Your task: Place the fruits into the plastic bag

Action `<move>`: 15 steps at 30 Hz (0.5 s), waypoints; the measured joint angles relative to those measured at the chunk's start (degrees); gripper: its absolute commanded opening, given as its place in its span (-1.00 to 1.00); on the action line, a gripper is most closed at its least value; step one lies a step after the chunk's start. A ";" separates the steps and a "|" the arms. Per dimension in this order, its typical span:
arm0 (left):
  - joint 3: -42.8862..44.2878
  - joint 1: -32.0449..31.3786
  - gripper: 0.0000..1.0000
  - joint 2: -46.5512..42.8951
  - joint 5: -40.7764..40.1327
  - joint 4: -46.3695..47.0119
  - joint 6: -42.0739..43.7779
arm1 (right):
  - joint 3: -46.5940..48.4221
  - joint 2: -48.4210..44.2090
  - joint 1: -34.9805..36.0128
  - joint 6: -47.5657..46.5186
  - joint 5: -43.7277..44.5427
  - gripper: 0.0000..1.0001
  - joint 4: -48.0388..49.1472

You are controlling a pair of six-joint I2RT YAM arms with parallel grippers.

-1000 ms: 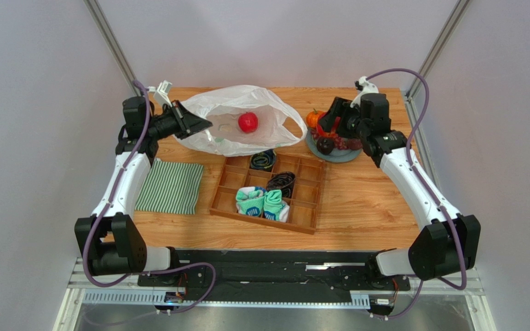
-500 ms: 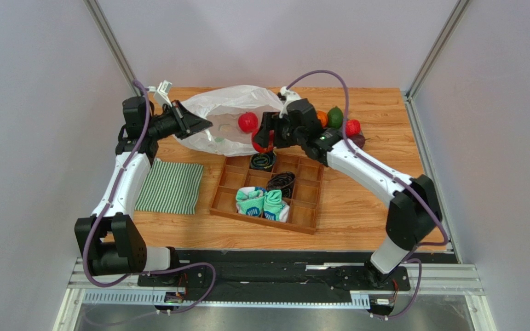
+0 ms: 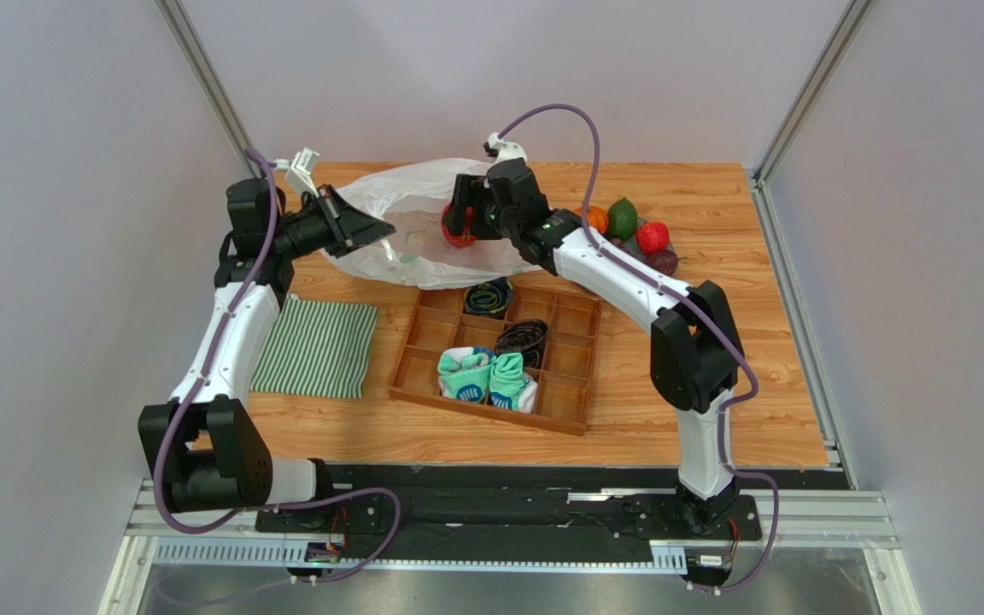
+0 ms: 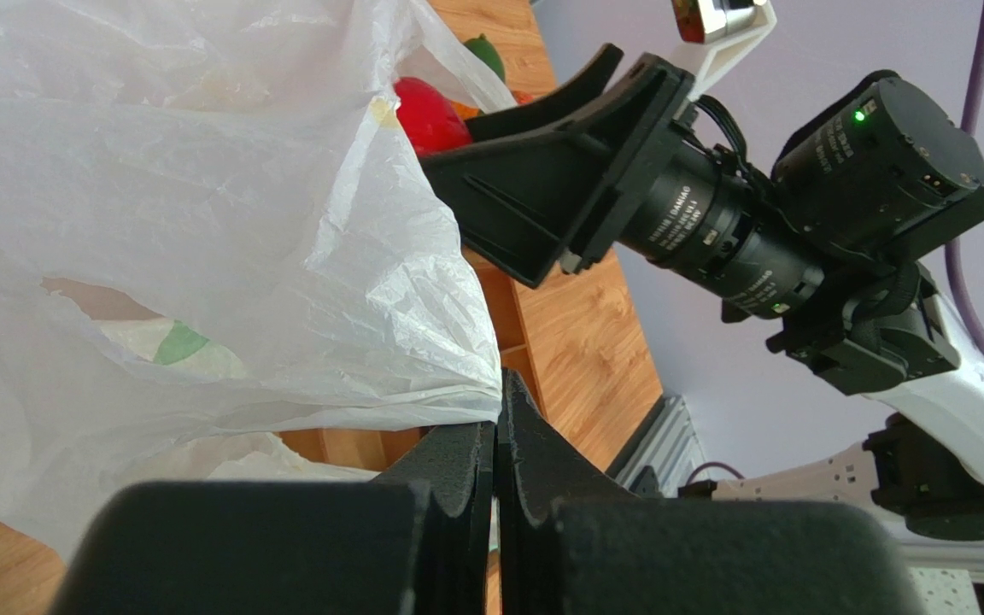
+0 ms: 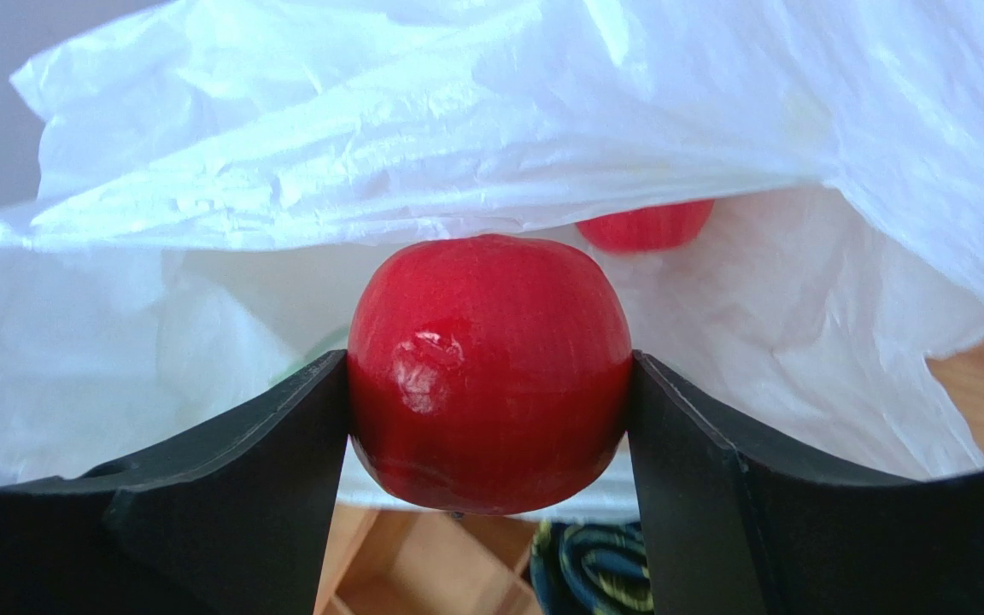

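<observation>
**Apple number two at the bag's mouth**

Quick count from the overhead view: two red apples. One apple is in the right gripper. A second apple already lies inside the plastic bag at upper centre. Another red fruit sits in the fruit heap at upper right. That heap also has one orange pumpkin-looking fruit, one green fruit and one dark purple fruit.

There's one striped cloth at lower left and one wooden divider tray mid-frame. The tray has teal socks, a black roll and a dark patterned roll in separate compartments.

The right fingers are spread just apple-wide, both pressed against its sides. The left gripper is pinched tight on the bag's edge, holding it up.

Half a second back the held apple was at the bag's lower right edge by the tray. Now it's up and left, in the opening. The left arm hasn't budged.
</observation>
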 measured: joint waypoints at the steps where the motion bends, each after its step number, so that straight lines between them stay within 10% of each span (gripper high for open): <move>1: 0.00 0.00 -1.00 0.00 0.11 0.02 -0.04 | 0.81 1.03 0.35 0.00 0.98 -0.14 0.50; 15: 0.00 0.00 -1.00 0.00 0.87 1.22 -1.51 | 16.46 18.01 4.09 5.01 5.73 0.12 2.64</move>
